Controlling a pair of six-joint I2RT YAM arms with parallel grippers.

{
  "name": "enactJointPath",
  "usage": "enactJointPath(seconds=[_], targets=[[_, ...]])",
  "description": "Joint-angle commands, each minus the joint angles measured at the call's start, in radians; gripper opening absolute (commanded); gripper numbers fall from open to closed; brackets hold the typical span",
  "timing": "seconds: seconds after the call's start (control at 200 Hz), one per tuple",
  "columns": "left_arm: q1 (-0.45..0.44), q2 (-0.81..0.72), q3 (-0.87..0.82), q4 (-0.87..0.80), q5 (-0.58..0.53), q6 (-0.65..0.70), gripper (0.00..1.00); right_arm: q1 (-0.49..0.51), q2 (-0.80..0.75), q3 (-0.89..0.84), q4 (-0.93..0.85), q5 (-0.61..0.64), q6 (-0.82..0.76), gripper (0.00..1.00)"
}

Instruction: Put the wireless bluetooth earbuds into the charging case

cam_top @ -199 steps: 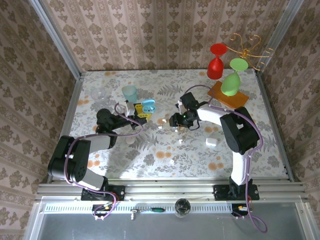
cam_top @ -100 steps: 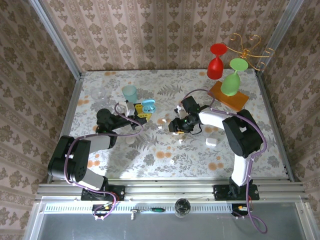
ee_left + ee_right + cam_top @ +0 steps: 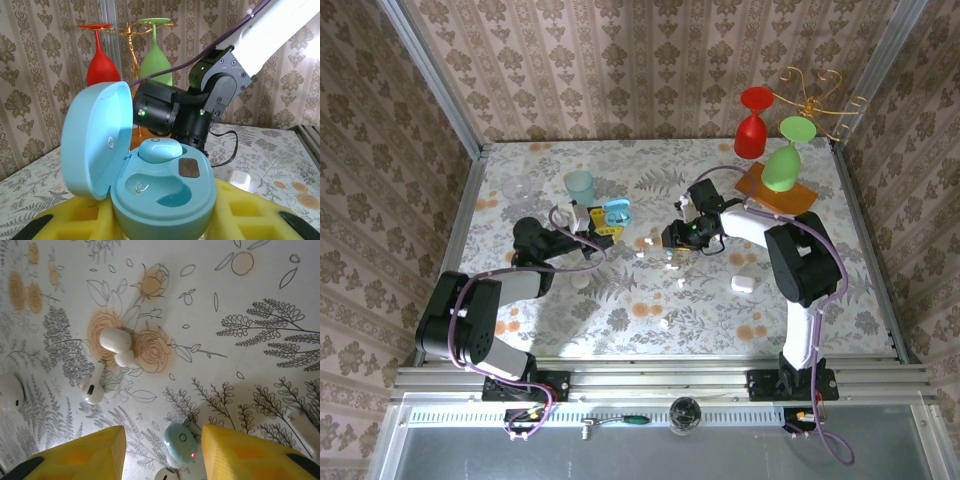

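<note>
My left gripper (image 3: 165, 220) is shut on an open light-blue charging case (image 3: 160, 192), its lid (image 3: 95, 140) tipped up to the left. One blue earbud (image 3: 160, 149) sits in the far slot and the near slot (image 3: 150, 187) is bare. Low over the table, my right gripper (image 3: 162, 440) is open, and a second blue earbud (image 3: 180, 444) with a red light lies between its yellow fingers (image 3: 80, 455), close to the right one. White earbuds (image 3: 116, 340) (image 3: 92, 389) lie beyond it. From above, the case (image 3: 617, 210) is left of the right gripper (image 3: 670, 250).
A white case (image 3: 742, 284) lies inside the bend of the right arm, and loose white earbuds (image 3: 680, 284) (image 3: 664, 323) lie nearer the front. A teal cup (image 3: 580, 186) and a clear glass (image 3: 517, 188) stand at the back left. Red (image 3: 752, 125) and green (image 3: 782, 160) wine glasses hang at the back right.
The right gripper's jaws have narrowed around the blue earbud and its wrist has shifted slightly. The left arm and the case have not moved.
</note>
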Motion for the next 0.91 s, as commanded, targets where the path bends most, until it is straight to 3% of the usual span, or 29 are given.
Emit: enactJointPath(seconds=[0.0, 0.585, 0.9], targets=[[0.001, -0.008, 0.015, 0.029, 0.019, 0.011, 0.25, 0.004, 0.039, 0.020, -0.013, -0.042, 0.000, 0.44], [-0.010, 0.011, 0.025, 0.029, 0.020, 0.017, 0.25, 0.005, 0.046, -0.037, 0.007, -0.053, -0.002, 0.25], [-0.018, 0.034, 0.023, 0.029, -0.011, 0.050, 0.25, 0.005, -0.016, -0.063, 0.008, 0.006, 0.016, 0.23]])
